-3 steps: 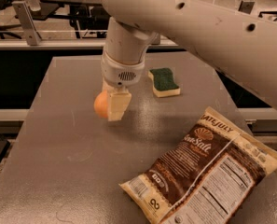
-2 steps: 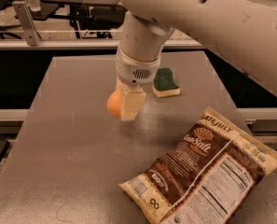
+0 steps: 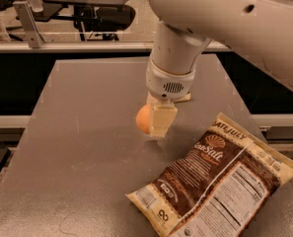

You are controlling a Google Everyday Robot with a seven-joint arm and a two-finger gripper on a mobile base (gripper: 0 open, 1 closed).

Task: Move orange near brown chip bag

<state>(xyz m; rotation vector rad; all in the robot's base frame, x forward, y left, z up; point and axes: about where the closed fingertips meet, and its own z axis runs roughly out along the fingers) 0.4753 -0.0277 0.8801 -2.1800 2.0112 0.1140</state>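
Note:
The orange [image 3: 143,119] is a small round orange fruit held between the cream fingers [image 3: 162,121] of my gripper [image 3: 153,122], just above the grey table [image 3: 77,132] near its middle. The gripper is shut on the orange. The brown chip bag [image 3: 212,181], dark brown and cream with "Sea Salt" lettering and a white nutrition label, lies flat at the front right, a short way right and toward the front of the orange. My white arm comes down from the upper right.
A sponge [image 3: 185,98] is mostly hidden behind the gripper's wrist; only a pale edge shows. Beyond the table's far edge there are a rail, a metal bracket [image 3: 27,23] and chairs.
My gripper has carried the orange to the right and toward the front, closer to the chip bag. The arm now covers most of the sponge.

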